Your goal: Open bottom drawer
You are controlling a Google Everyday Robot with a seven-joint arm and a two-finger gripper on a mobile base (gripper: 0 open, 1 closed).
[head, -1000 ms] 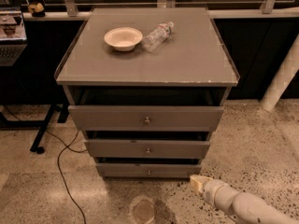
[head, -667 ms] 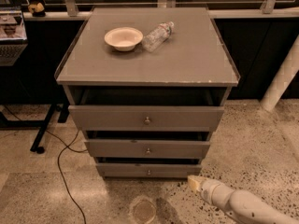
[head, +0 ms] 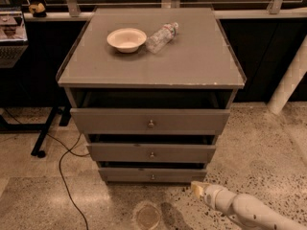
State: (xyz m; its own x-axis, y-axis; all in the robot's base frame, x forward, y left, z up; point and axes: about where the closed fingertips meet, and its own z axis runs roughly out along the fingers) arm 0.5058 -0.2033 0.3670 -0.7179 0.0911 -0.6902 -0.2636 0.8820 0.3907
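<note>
Three drawer fronts stack down the grey cabinet (head: 192, 61) on the speckled floor, and the bottom drawer (head: 129, 175), the slimmest, sits lowest with a dark gap above it and its small round knob (head: 153, 177) at centre. The pale arm (head: 249, 212) reaches in from the lower right, its gripper (head: 197, 188) low over the floor just in front of that drawer's right end, apart from the knob; open or closed cannot be told. On the cabinet top a plastic bottle (head: 161, 37) lies beside a white bowl (head: 126, 39).
</note>
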